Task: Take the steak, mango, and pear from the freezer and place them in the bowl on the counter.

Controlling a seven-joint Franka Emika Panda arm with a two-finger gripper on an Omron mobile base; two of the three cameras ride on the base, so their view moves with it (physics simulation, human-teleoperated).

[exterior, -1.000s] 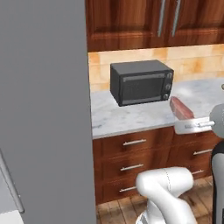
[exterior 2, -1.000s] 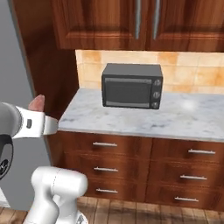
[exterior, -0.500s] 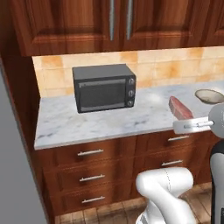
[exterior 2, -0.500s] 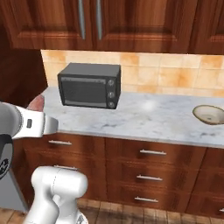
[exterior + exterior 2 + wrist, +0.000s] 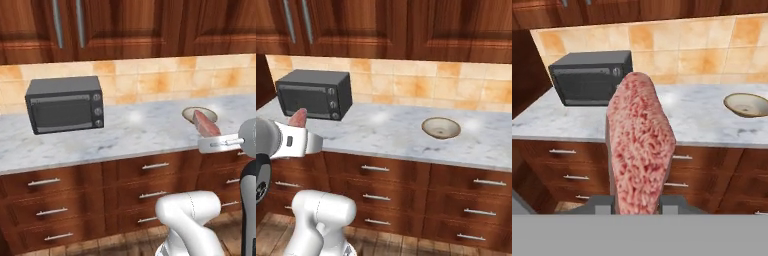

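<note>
A dark microwave sits below brown wall cabinets, against a tan tiled backsplash.

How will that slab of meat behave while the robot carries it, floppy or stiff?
Probably stiff: the steak stands straight up from the gripper without drooping. It likely won't roll, being flat, though held only at its lower end it might twist or slip.

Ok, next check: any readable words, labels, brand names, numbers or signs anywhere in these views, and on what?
None can be read.
The microwave: knobs on its front panel, no legible markings.
The steak in the hand, the bowl, the counter and the drawers: no text or labels.
</note>
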